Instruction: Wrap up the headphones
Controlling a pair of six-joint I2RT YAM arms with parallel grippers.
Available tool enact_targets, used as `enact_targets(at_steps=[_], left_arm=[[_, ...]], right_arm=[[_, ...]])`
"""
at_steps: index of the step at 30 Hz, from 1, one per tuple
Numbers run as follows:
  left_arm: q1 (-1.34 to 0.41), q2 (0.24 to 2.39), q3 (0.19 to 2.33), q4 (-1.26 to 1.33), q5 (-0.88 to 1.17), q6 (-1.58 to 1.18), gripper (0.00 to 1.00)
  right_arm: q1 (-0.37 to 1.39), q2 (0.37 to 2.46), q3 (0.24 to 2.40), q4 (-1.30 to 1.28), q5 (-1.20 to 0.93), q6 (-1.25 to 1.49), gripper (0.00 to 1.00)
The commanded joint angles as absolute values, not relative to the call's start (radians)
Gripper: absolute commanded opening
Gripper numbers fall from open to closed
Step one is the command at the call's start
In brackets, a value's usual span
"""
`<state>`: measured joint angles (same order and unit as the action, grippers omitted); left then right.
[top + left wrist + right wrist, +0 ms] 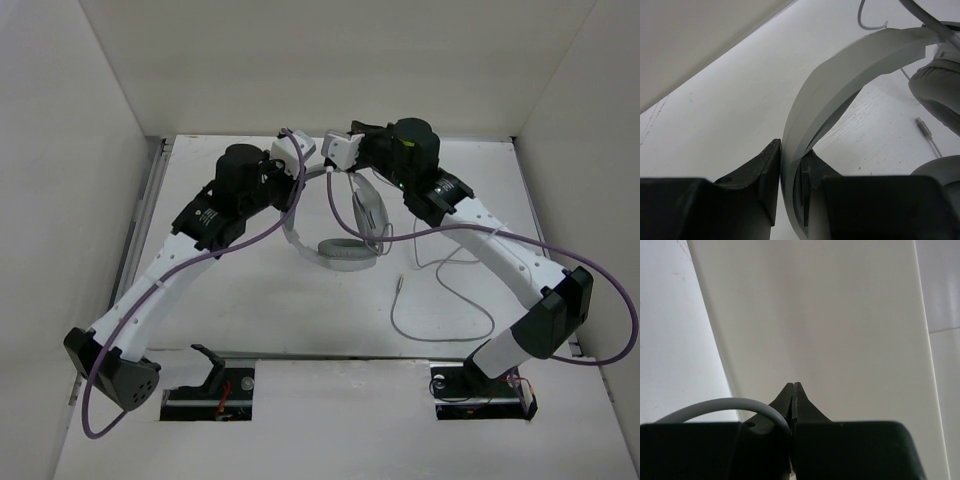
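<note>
At mid-table, white headphones (pixel 345 255) (grey cups) had their headband (pixel 840 75) bowed left, long axis near-to-far; left gripper (pixel 790 152) clenched the headband, right gripper (pixel 793 386) pinched their grey cord (pixel 725 404).

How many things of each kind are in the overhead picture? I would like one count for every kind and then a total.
Headphones: 1
Robot arms: 2
Purple cables: 2
Total: 5
</note>
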<state>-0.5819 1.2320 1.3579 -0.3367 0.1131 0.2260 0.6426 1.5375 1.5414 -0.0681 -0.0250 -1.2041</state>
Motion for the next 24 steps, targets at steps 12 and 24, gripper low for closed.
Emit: enact_targets(at_steps=[12, 24], left_arm=[[-0.579, 1.186, 1.486, -0.321, 0.241, 0.204, 0.00], [-0.576, 1.268, 1.718, -0.365, 0.388, 0.088, 0.00]], right_arm=[[0.579, 1.536, 1.566, -0.078, -0.084, -1.057, 0.00], [0.516, 1.477, 1.638, -0.287, -0.488, -0.428, 0.06]])
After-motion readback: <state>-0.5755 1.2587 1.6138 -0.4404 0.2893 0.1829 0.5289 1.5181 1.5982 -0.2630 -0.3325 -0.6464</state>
